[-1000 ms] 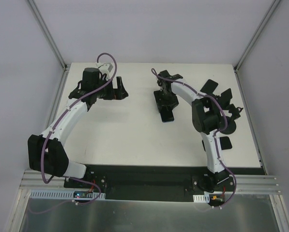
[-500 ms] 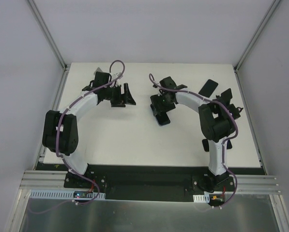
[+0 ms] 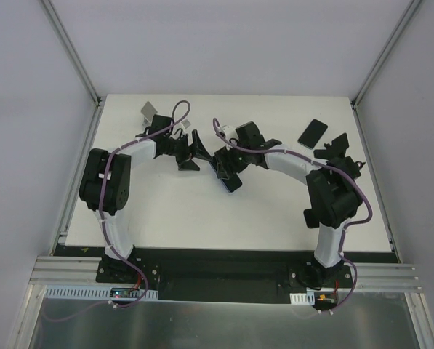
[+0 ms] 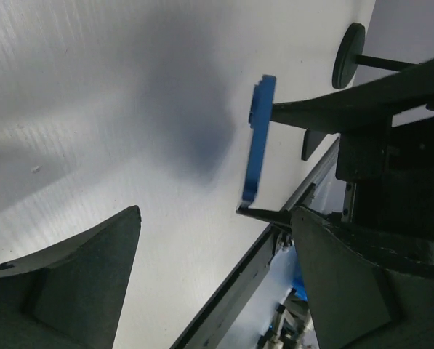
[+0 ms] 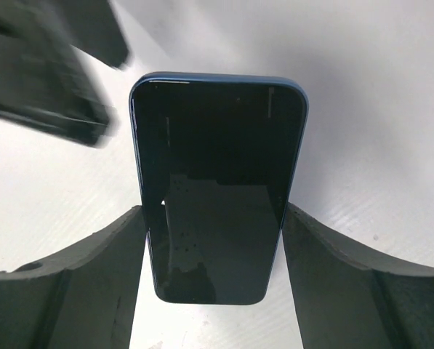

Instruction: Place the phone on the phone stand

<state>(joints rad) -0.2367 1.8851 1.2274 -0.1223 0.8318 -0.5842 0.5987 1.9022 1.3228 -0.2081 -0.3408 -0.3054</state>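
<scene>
My right gripper (image 3: 230,166) is shut on a blue phone (image 3: 229,180) with a black screen and holds it near the middle of the table. In the right wrist view the phone (image 5: 217,189) stands lengthwise between my right gripper's (image 5: 215,211) fingers. My left gripper (image 3: 193,150) is open and empty, just left of the phone. The left wrist view shows the phone (image 4: 259,138) edge-on beyond my left gripper (image 4: 215,212). A black stand-like piece (image 3: 339,147) is at the table's right side. I cannot tell for sure that it is the phone stand.
A second, black phone (image 3: 312,131) lies at the back right. A small grey object (image 3: 147,110) sits at the back left. A black disc on a rod (image 4: 347,45) shows in the left wrist view. The table's front rail (image 3: 224,263) runs between the arm bases.
My right gripper has carried the blue phone to the left, toward the table's middle. My left arm has swung right from the back left and uncovered the grey object.
</scene>
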